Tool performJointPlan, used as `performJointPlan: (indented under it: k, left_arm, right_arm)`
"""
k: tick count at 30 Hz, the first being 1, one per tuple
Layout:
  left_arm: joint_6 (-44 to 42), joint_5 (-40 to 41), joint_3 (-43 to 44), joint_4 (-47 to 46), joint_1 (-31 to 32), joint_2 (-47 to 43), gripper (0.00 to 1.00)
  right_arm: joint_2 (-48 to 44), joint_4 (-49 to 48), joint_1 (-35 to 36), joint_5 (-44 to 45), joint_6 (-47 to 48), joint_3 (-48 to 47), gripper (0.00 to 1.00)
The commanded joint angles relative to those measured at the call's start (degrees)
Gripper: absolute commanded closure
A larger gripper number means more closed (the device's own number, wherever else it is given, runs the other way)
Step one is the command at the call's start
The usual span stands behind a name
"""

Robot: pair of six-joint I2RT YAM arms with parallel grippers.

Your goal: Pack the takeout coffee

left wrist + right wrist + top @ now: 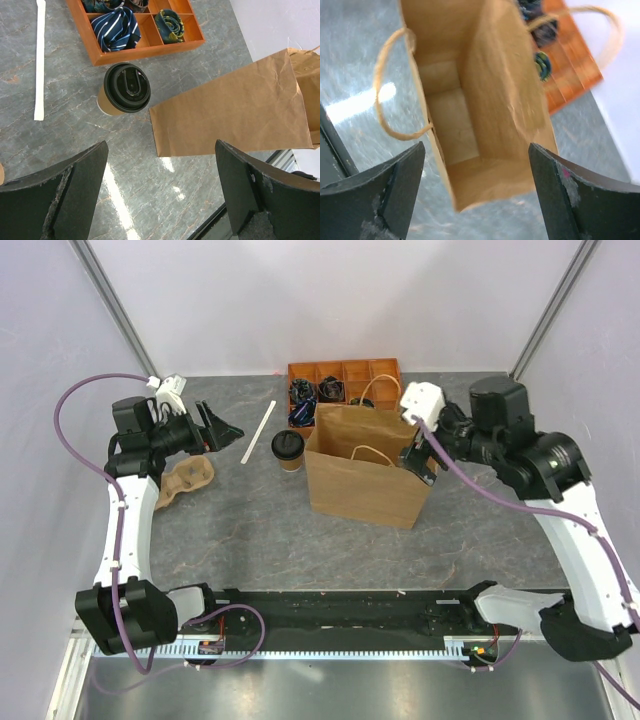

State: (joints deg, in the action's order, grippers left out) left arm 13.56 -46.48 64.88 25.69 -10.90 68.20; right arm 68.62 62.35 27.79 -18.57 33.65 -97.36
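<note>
Brown paper cup, black lid: the takeout coffee [288, 449] is found upright on the grey table [250, 540], just above centre of the top view. It is parked just beside the left edge of the paper bag [365, 480], outside it; a thin gap between the two is seen in the left wrist view.

The bag is stood upright with its mouth open and its handles up. In the right wrist view its inner walls and floor are exposed.

An orange compartment tray [345, 370] is set behind cup and bag, at upper centre, with dark rolled fabric in some cells. A white straw [259, 432] is laid flat to the cup's upper left. A tan cup carrier [185, 483] is seen at the left, partly covered by the left arm.

The left gripper [222, 428] is held at upper left, apart from the cup, jaws spread, nothing clamped. The right gripper [418, 462] is positioned at the bag's upper right rim, over the mouth, jaws spread wide, nothing gripped.
</note>
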Motion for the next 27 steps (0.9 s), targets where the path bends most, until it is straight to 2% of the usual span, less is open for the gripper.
performJointPlan:
  k: [1, 4, 5, 6, 8, 11, 13, 19, 24, 27]
  left_arm:
    - [0.84, -0.63, 1.12, -0.20, -0.09, -0.18, 0.05]
    - [2.95, -1.25, 1.30, -1.87, -0.09, 0.09, 0.05]
    - [4.01, -1.07, 1.30, -2.31, -0.09, 0.17, 0.05]
    - [4.36, -1.07, 1.39, -2.66, -0.09, 0.09, 0.05]
    - [4.89, -0.63, 1.39, -3.19, -0.09, -0.09, 0.05]
    - [4.72, 0.07, 0.86, -2.93, -0.18, -0.88, 0.05]
    - [4.11, 0.51, 0.16, -2.67, -0.18, -1.93, 0.05]
    - [2.79, 1.74, -1.34, -2.05, -0.18, -3.60, 0.05]
    - [1.73, 2.44, -1.16, -1.00, -0.35, -3.87, 0.05]
    - [1.99, 3.15, -1.16, -0.82, -0.62, -3.69, 0.05]
  right_arm:
    - [-6.56, -6.70, -0.02, 10.81, -18.59, 0.93, 0.05]
    - [-9.73, -9.70, -0.02, 19.95, -27.91, 4.01, 0.05]
    - [-10.17, -9.44, -0.02, 27.02, -30.20, 4.63, 0.09]
    - [-10.09, -8.91, -0.02, 29.96, -35.27, 5.07, 0.11]
    - [-9.56, -7.34, -1.15, 34.20, -39.69, 6.22, 0.10]
    - [-9.12, -5.67, -5.02, 30.10, -46.46, 5.70, 0.07]
    - [-7.80, -4.08, -7.73, 23.60, -50.06, 4.64, 0.07]
    - [-4.82, -0.57, -13.45, 13.67, -54.04, 6.57, 0.17]
    - [-3.67, 2.16, -14.61, 8.11, -54.13, 10.16, 0.25]
    - [-3.49, 2.69, -14.78, 5.57, -54.04, 11.32, 0.36]
